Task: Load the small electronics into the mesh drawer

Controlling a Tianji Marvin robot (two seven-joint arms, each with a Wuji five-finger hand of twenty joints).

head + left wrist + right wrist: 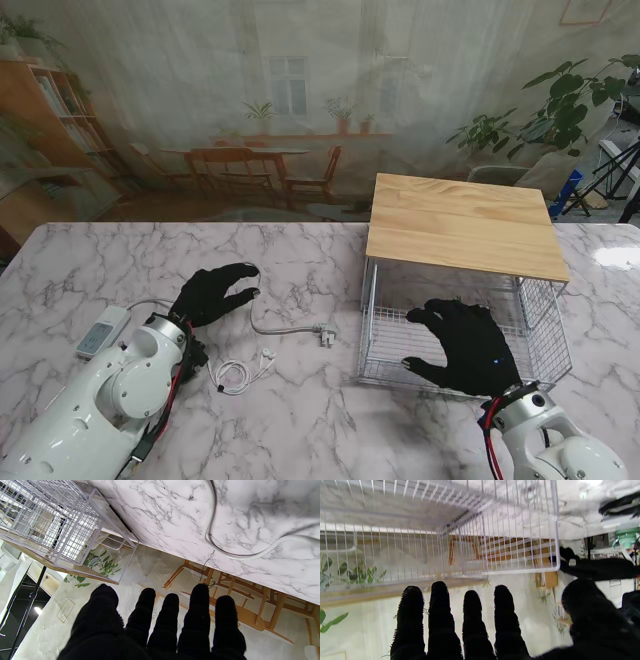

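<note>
The mesh drawer (462,335) sits pulled out under a wooden top (462,225), holding only the spread right hand (462,345). The left hand (215,292), spread and empty, hovers over a grey cable (285,328); earphones (240,372) and a white power strip lie nearby on the tabletop (320,420).

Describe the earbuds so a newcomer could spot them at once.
Start at the wire drawer under the wooden top, then look left across the marble table. The earbuds lie nearest me, right of the left arm: a thin white coiled loop, unlike the thicker grey cable beyond it.
</note>
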